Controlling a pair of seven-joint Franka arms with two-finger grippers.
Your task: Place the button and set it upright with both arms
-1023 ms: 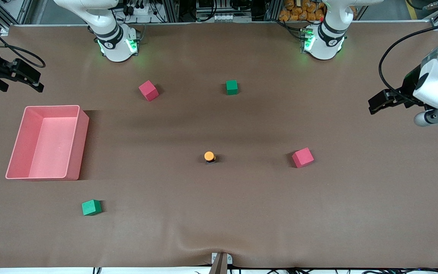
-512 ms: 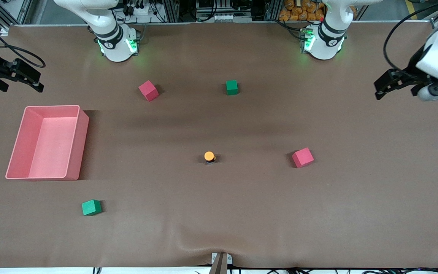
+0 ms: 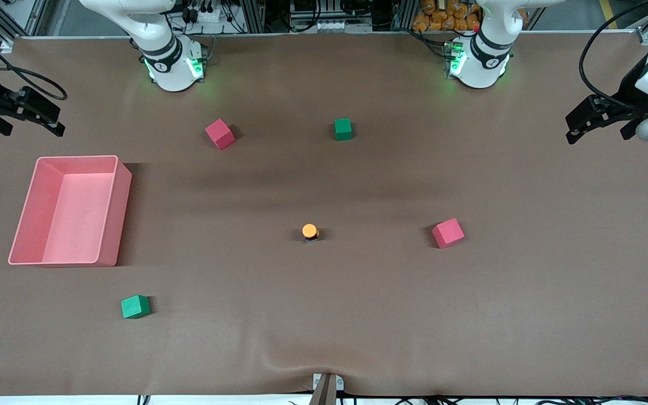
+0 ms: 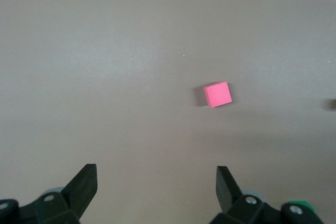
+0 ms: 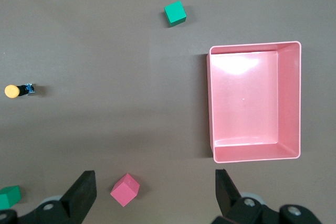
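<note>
Button point(image 3: 310, 231) placement looks finished: it stands alone on the brown table point(image 3: 324, 315) near the middle, orange cap up, which suggests it has been set down and righted. In the front view the round cap hides most of the short dark body beneath it; the right wrist view shows cap, black body and a bluish base in profile. The nearest red cube point(image 3: 448, 233) sits well apart from it, toward the left arm's end of the table.

Both arms appear pulled back so nothing can knock it. The left gripper point(image 3: 580, 125) hangs over the left arm's end of the table, fingers spread wide and holding nothing. The right gripper point(image 3: 43, 119) hangs over the right arm's end, above the pink bin point(image 3: 115, 214), likewise wide apart and empty.
</note>
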